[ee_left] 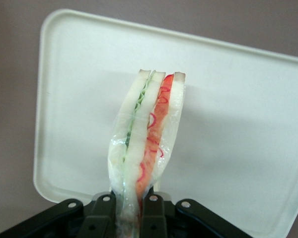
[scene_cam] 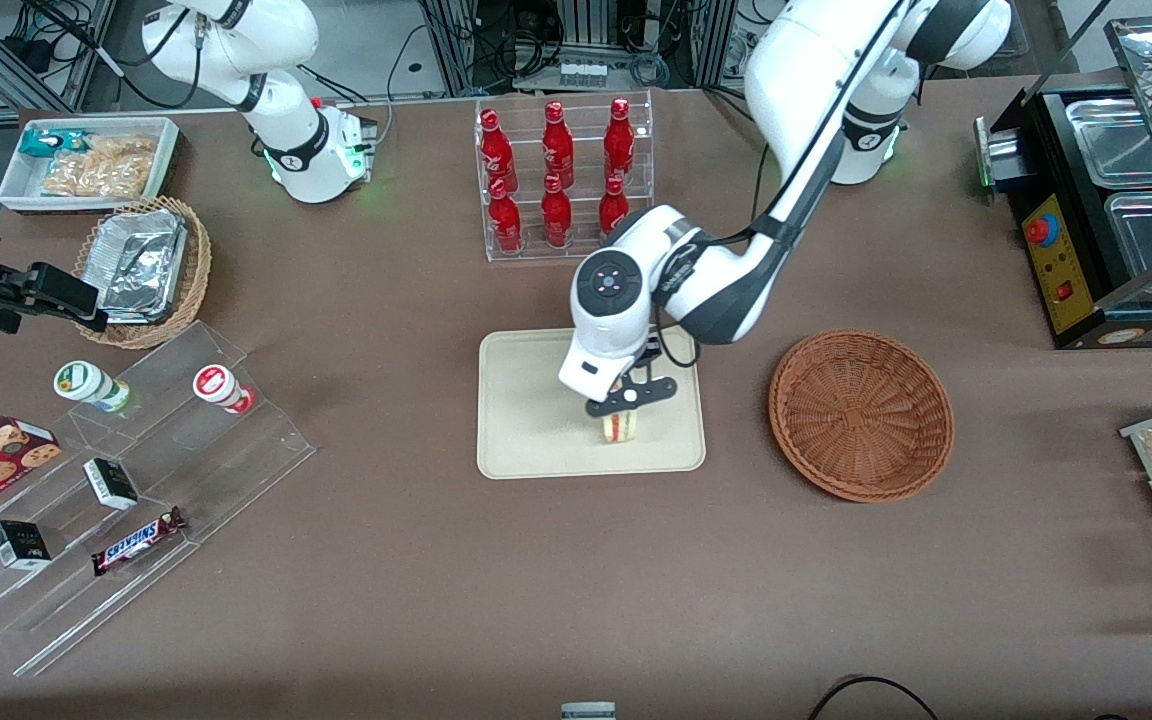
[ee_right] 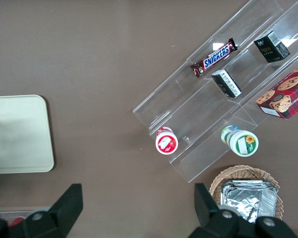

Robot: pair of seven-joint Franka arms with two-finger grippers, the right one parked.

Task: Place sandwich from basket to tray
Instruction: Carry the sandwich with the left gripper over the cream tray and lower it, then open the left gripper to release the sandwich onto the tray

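Note:
My left gripper [scene_cam: 622, 410] is over the cream tray [scene_cam: 526, 420], shut on the sandwich [scene_cam: 620, 427]. The wrapped sandwich [ee_left: 146, 134] hangs from the fingers [ee_left: 102, 214] with its cut edge of white bread, green and red-orange filling showing, over the tray [ee_left: 238, 114]. In the front view its lower end is at or just above the tray's surface near the edge nearest the camera; I cannot tell if it touches. The reddish-brown wicker basket [scene_cam: 862, 413] sits beside the tray toward the working arm's end, with nothing in it.
A clear rack of red bottles [scene_cam: 559, 175] stands farther from the camera than the tray. A stepped acrylic shelf with snacks [scene_cam: 126, 480], a tan basket with foil containers [scene_cam: 144, 268] and a white snack bin [scene_cam: 86, 160] lie toward the parked arm's end. A black warmer [scene_cam: 1106, 200] stands at the working arm's end.

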